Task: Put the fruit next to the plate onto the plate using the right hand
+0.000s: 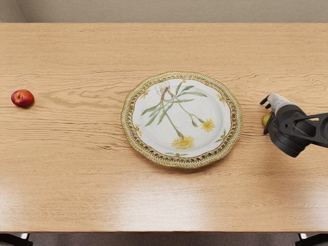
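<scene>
**Right hand at the fruit**

The right hand (275, 107) covers a yellowish fruit (266, 120) just beside the plate (236, 115). I cannot tell if it already grips. Secure the hold first, then lift clear over the rim. 1 red fruit (22, 98) lies far left.

Yellowish fruit (266, 119), mostly hidden, just right of floral plate (126, 119)

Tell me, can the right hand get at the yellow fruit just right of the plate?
Probably yes. The right hand is right at the yellow fruit, partly hiding it, and nothing stands between them.
</scene>
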